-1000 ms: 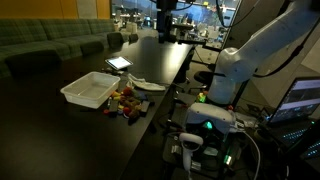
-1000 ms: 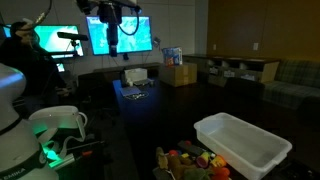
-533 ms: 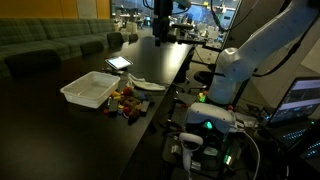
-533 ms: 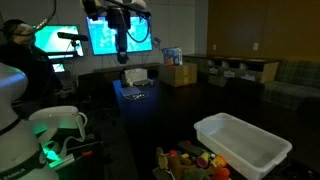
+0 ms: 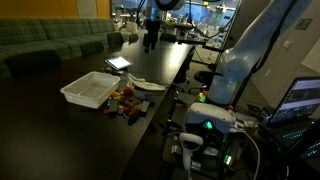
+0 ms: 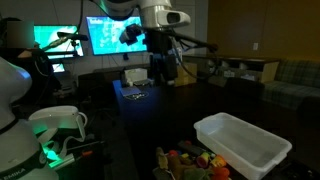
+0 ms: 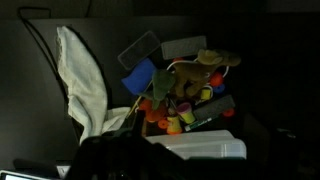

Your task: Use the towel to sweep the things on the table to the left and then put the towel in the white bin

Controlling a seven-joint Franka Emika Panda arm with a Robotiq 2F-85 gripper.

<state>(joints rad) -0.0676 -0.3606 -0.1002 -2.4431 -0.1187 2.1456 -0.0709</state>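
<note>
The white towel (image 7: 84, 88) lies crumpled on the dark table, next to a pile of small colourful toys (image 7: 182, 92). In an exterior view the towel (image 5: 150, 86) lies just right of the toys (image 5: 124, 101). The white bin (image 5: 88, 91) stands empty beside the pile and also shows in the other views (image 6: 243, 146) (image 7: 203, 148). My gripper (image 5: 151, 38) hangs high over the far end of the table, well away from the towel, and shows in an exterior view (image 6: 161, 70). Its jaws are too dark to read and hold nothing that I can see.
A tablet-like flat object (image 5: 119, 62) lies behind the bin. Cardboard boxes (image 6: 178, 73) stand at the table's far end. Sofas (image 5: 50, 45) line one side. Lit monitors (image 6: 118, 36) and robot base electronics (image 5: 205, 125) stand on the other side.
The arm has swung across the far end of the table and come lower. The towel, toys and bin have not moved.
</note>
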